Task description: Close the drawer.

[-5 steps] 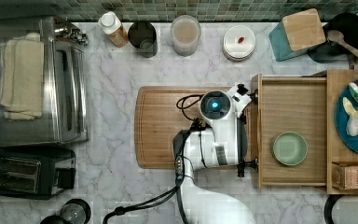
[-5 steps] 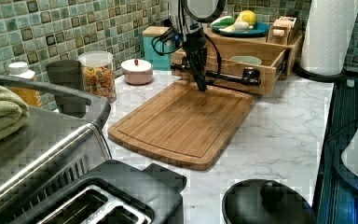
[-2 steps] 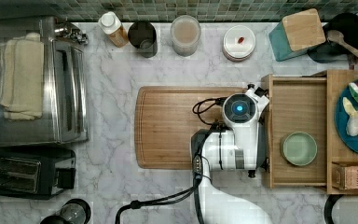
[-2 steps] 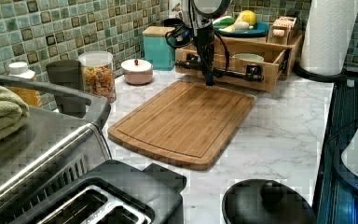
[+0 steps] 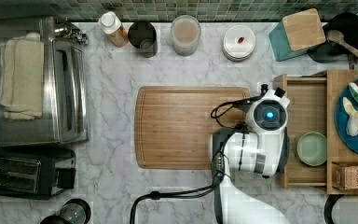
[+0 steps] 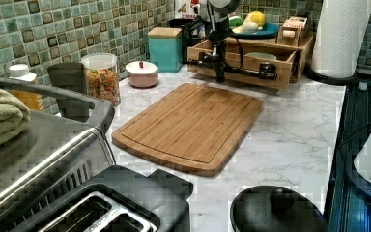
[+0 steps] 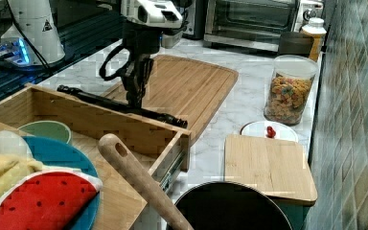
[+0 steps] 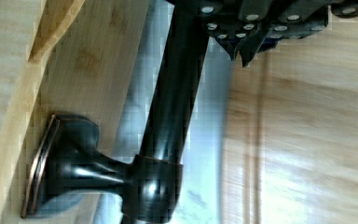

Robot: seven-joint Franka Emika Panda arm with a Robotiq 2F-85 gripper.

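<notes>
The drawer sits further in than a second ago; the arm has moved with it toward the top view's right. The gripper is down at the black handle, off the cutting board; whether its fingers pinch it, I cannot tell.

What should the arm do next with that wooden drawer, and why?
Probably keep pushing the black bar handle toward the wooden stand. The gripper sits right at the handle, and the drawer is partly open, with the green bowl inside uncovered. A short straight push should slide it further in.

Pincer at drawer handle
</notes>
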